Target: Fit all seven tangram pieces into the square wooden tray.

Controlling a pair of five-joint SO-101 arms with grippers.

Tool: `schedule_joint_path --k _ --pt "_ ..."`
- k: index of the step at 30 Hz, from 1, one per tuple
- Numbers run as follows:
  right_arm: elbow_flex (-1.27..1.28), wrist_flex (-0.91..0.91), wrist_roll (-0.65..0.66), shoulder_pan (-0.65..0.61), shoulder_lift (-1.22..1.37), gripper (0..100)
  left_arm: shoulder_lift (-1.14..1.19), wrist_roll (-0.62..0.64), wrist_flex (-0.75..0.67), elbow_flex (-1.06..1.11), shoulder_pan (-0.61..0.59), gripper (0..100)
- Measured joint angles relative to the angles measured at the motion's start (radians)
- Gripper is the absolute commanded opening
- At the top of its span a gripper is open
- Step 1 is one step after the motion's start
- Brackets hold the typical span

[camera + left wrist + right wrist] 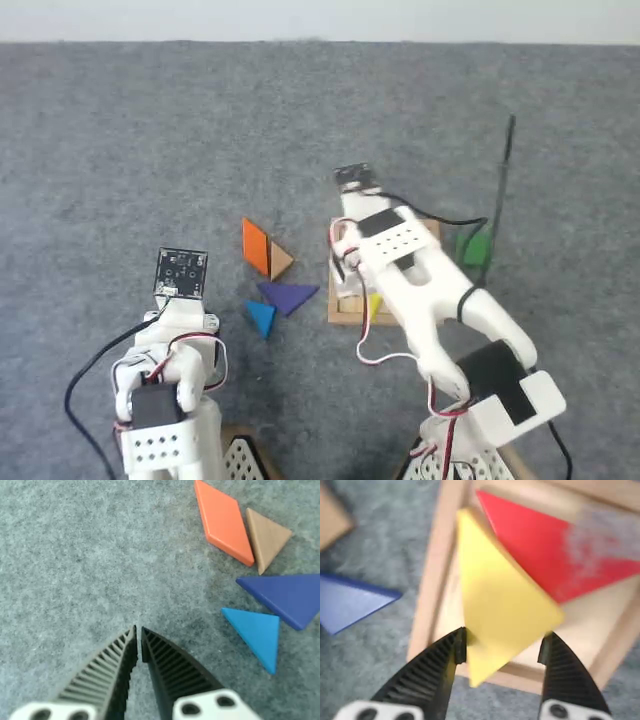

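Toward the near right of the grey carpet [150, 130], the square wooden tray [435, 580] sits under the right arm. The right gripper [503, 641] hangs over the tray's near-left corner with its jaws parted about as wide as the yellow triangle [500, 595]. One finger presses each side of that piece, so it is clamped between them. The yellow triangle is tilted, and its near tip sticks out past the tray's rim. A red triangle [540, 555] lies flat inside the tray, just beyond the yellow one.

Four pieces lie loose on the carpet left of the tray, between the two arms. The orange parallelogram [255, 246] is farthest, with a tan triangle [281, 260] against its right side. A dark blue triangle [288, 296] lies nearer, close to the tray's left rim, and a light blue triangle [261, 317] is nearest. A green piece [474, 247] rests on the carpet right of the tray.

The left gripper [138, 635] hovers over bare carpet left of the loose pieces. Its jaws are drawn almost together, with only a sliver between the tips, and they grasp nothing.
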Motion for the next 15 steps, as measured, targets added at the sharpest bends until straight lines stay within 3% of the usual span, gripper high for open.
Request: schedule_joint_path --k 3,8,15 --pt "0.000 0.000 0.000 0.060 0.000 23.8 0.000 0.000 0.000 0.000 0.000 2" --pt "0.000 0.000 0.000 0.054 0.000 23.8 0.000 0.000 0.000 0.000 0.000 2" --pt "0.000 -0.025 0.000 -0.103 0.000 24.0 0.000 0.000 0.000 0.000 0.000 2"
